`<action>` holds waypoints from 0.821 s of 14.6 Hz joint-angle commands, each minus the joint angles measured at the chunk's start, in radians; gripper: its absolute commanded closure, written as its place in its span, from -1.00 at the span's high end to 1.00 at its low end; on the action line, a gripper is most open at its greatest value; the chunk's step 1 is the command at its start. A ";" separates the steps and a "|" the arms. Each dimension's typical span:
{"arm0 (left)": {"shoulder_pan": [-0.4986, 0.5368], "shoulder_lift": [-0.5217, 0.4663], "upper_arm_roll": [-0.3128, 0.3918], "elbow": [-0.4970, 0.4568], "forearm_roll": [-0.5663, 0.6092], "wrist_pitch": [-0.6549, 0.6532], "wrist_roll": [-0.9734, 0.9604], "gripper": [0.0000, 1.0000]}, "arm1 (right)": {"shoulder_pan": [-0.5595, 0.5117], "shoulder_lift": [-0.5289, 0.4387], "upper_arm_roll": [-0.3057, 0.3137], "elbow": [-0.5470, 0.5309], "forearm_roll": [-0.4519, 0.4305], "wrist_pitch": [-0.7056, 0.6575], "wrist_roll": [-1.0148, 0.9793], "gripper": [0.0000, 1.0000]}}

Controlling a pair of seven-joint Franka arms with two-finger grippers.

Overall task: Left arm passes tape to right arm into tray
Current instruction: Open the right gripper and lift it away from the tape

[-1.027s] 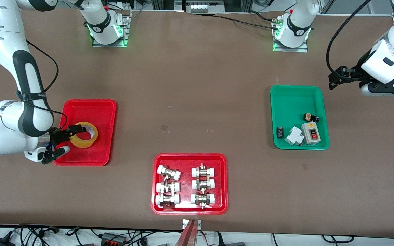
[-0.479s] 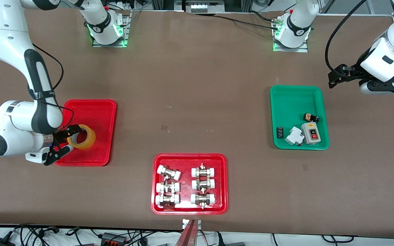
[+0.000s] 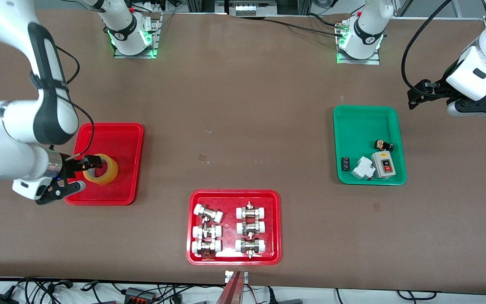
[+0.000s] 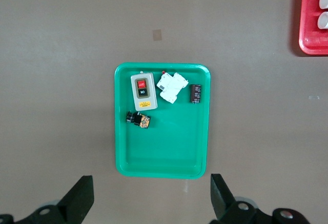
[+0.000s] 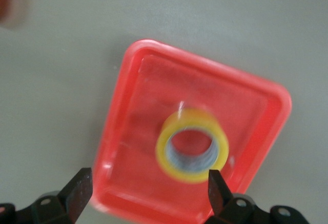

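The right gripper (image 3: 76,174) hangs over the plain red tray (image 3: 118,131) at the right arm's end of the table, at about 9 o'clock from table centre in the front view. Its fingers (image 5: 77,190) stand apart with nothing between them. The tape (image 3: 101,169) lies flat in this tray, core opening upward, in the half nearer the front camera; in the right wrist view the roll (image 5: 192,144) sits clear of both fingers.

At about 6 o'clock from table centre, nearest the front camera, the wider red tray (image 3: 234,194) holds six white-capped metal fittings (image 3: 228,230) in two columns of three.

At about 3 o'clock, toward the left arm's end, the green tray (image 3: 365,114) holds a grey switch box (image 3: 383,164), a white breaker (image 3: 362,168), a small black cylinder (image 3: 345,164) and a small black-and-tan part (image 3: 383,145), all in the half nearer the front camera.

The left gripper (image 4: 151,196) waits over bare table just beside the green tray. Its fingers (image 4: 79,196) are spread wide and hold nothing.
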 commanded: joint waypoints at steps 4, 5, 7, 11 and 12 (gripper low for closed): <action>0.003 -0.011 -0.007 0.006 0.023 -0.003 0.008 1.00 | -0.010 -0.182 -0.018 0.048 -0.018 -0.163 0.211 1.00; 0.003 -0.011 -0.007 0.007 0.023 -0.003 0.008 1.00 | -0.025 -0.182 -0.018 0.079 -0.015 -0.198 0.211 1.00; 0.003 -0.010 -0.007 0.011 0.023 -0.003 0.008 1.00 | -0.034 -0.185 -0.021 0.125 -0.025 -0.219 0.219 1.00; 0.003 -0.010 -0.007 0.011 0.021 -0.003 0.008 1.00 | -0.053 -0.190 -0.018 0.186 -0.022 -0.208 0.218 1.00; 0.003 -0.010 -0.007 0.012 0.021 -0.003 0.008 1.00 | -0.085 -0.191 -0.006 0.186 -0.021 -0.197 0.218 1.00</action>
